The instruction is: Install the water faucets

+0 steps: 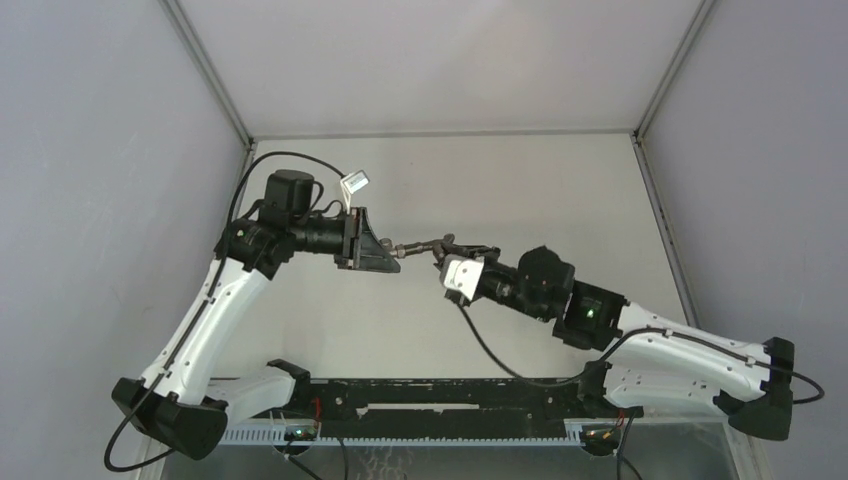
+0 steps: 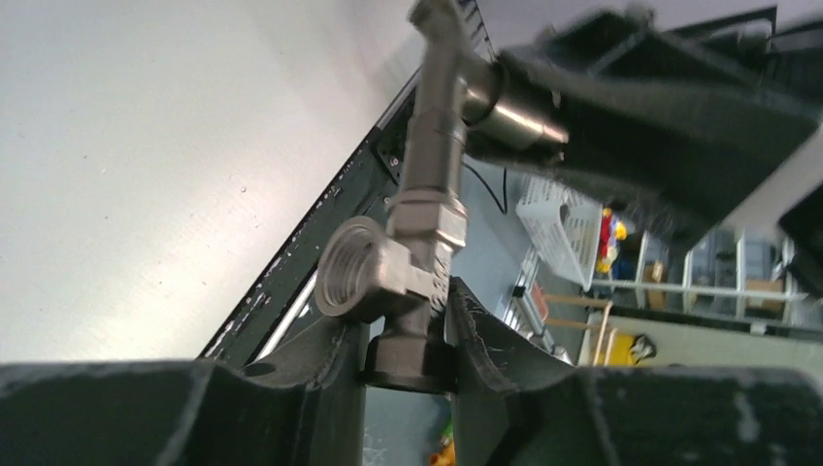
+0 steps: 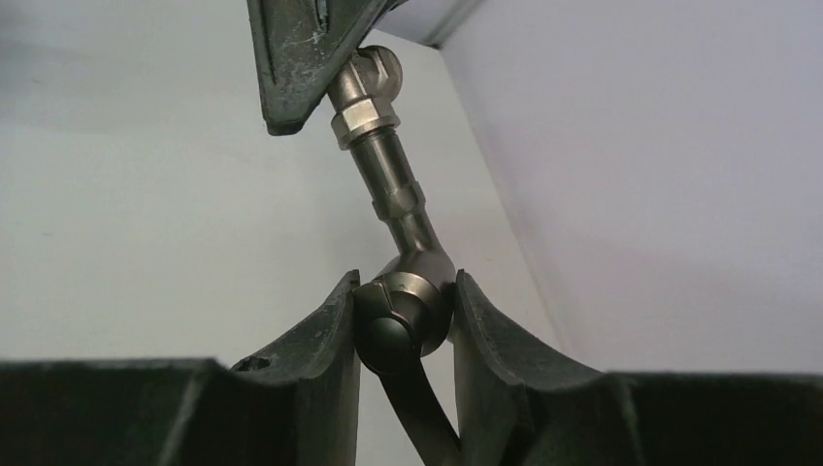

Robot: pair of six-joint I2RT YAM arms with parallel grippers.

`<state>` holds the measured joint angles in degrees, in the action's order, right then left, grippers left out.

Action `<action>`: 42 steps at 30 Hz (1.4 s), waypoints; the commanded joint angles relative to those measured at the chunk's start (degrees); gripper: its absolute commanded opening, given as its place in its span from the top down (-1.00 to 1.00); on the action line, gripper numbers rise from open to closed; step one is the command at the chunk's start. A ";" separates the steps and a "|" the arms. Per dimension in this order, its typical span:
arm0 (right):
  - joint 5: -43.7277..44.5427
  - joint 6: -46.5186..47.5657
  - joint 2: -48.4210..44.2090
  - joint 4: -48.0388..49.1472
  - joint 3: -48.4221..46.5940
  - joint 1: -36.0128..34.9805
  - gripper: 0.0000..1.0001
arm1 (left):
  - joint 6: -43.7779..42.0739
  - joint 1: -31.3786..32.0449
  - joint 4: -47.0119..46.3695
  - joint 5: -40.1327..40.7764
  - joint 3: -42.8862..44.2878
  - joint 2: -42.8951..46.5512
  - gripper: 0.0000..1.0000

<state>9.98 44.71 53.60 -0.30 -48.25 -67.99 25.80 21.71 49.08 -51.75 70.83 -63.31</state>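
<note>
Metal water faucet [image 1: 420, 245], ends hidden in left pincer [image 2: 408, 342], right pincer [image 3: 403, 325]

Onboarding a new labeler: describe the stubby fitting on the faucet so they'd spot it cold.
Over the white table, a slim grey metal faucet bridges the two pincers. The fitting is its end clamped in the left pincer. Unlike the slimmer round stem running to the right pincer, it is stubby, with an open threaded port on its side.
</note>
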 commanded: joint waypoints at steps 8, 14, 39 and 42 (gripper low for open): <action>-51.41 -31.37 0.68 -19.23 -13.03 16.87 1.00 | -11.86 0.17 -14.71 -4.25 -4.79 8.42 1.00; -51.97 -33.99 1.92 -18.56 -14.27 18.55 1.00 | -8.06 0.17 -17.58 -4.09 -5.71 8.45 1.00; -5.96 -22.88 1.97 -14.06 -11.99 -0.57 1.00 | 6.48 -0.05 -21.44 3.03 -6.34 3.98 -0.08; -3.62 -21.63 1.54 -13.41 -11.35 -1.30 1.00 | 6.45 -0.22 -20.37 3.35 -5.93 3.42 -0.11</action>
<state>4.97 20.93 57.14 -19.53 -59.48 -67.51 31.75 22.20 30.57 -49.69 64.45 -59.44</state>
